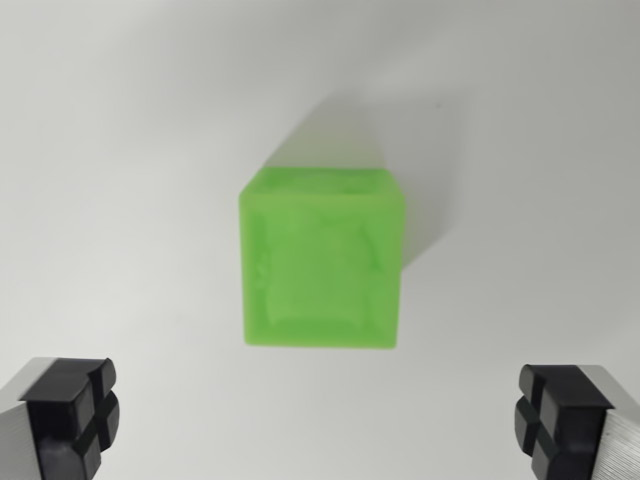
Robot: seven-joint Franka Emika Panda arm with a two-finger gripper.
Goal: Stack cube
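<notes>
On a plain white surface (120, 150), a translucent green cube (322, 260) is sitting near the centre of the wrist view, casting a soft shadow toward the upper right. The gripper (320, 420) is hovering above it with its fingers spread wide, holding nothing. One black pad (75, 415) is showing at the lower left corner and the other at the lower right, both clear of the cube.
</notes>
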